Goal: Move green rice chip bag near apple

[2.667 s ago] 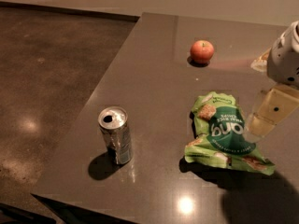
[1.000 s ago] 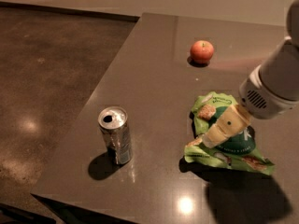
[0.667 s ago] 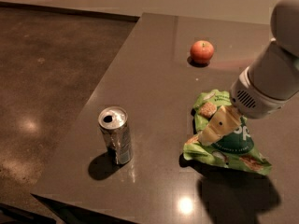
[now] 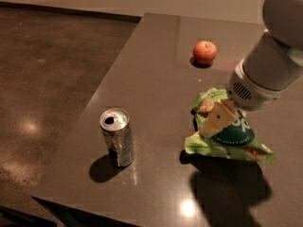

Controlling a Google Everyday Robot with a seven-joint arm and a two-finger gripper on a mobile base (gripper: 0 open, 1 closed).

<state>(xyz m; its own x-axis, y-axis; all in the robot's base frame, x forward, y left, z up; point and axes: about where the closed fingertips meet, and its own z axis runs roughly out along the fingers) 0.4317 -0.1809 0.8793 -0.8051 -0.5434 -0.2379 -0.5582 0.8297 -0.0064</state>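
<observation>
The green rice chip bag [image 4: 236, 138] lies crumpled on the dark table [image 4: 156, 79] at the right, its dark round logo facing up. The apple [image 4: 205, 52] sits behind it, well apart from the bag, toward the table's far edge. My gripper [image 4: 215, 119] comes in from the upper right on a thick grey arm [image 4: 270, 74]. It is low over the bag's left half, at or touching the foil. It hides part of the bag's upper middle.
An opened silver can [image 4: 117, 136] stands upright on the table's front left, well left of the bag. The table's left edge and front corner drop off to a polished concrete floor [image 4: 47, 79].
The arm has swung in from the right and come down, bringing the gripper leftward onto the bag's left half. The bag has shifted a little toward the apple; apple and can have stayed in place.
</observation>
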